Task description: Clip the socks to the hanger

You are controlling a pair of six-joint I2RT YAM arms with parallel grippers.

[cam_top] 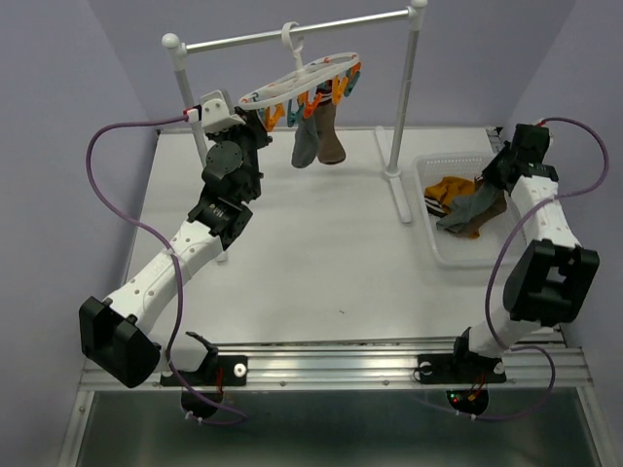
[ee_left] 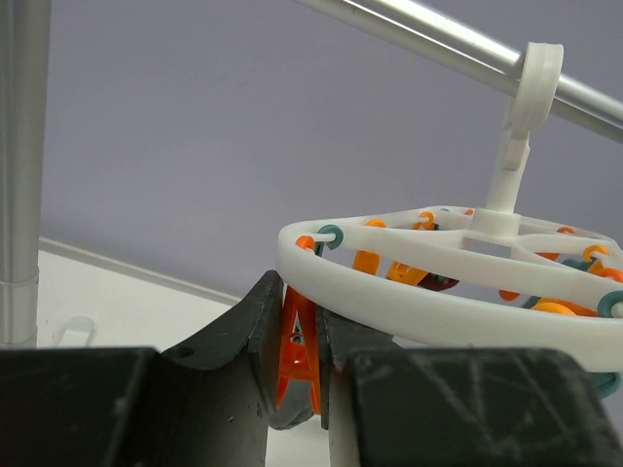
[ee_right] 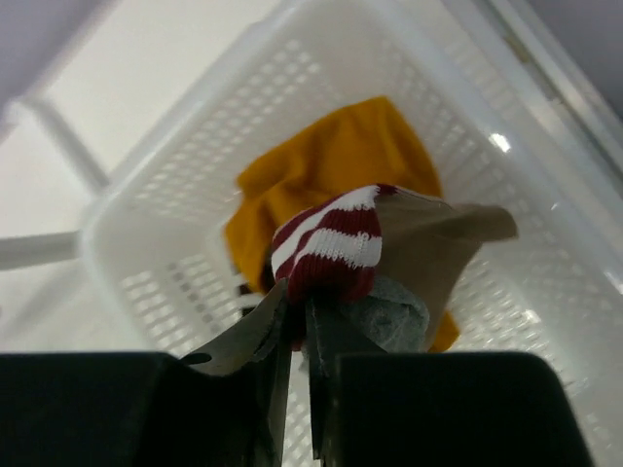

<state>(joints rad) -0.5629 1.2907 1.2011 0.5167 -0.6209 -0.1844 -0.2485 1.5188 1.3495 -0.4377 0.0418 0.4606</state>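
The white oval hanger (cam_top: 304,80) hangs by its hook from the rack's bar, with a grey sock (cam_top: 305,142) and a brown sock (cam_top: 332,136) clipped under it. My left gripper (cam_top: 255,117) is at the hanger's left end. In the left wrist view the left gripper (ee_left: 300,297) is shut on an orange clip (ee_left: 298,345) just under the hanger's ring (ee_left: 409,297). My right gripper (cam_top: 489,183) is over the basket. Seen from the right wrist, the right gripper (ee_right: 297,309) pinches a red-and-white striped sock (ee_right: 331,243), above a mustard sock (ee_right: 321,161), a grey one (ee_right: 401,313) and a beige one (ee_right: 443,243).
A white mesh basket (cam_top: 429,222) at the right of the table holds the loose socks (cam_top: 463,202). The white two-post rack has a metal crossbar (cam_top: 292,35), with its right post (cam_top: 401,107) standing just left of the basket.
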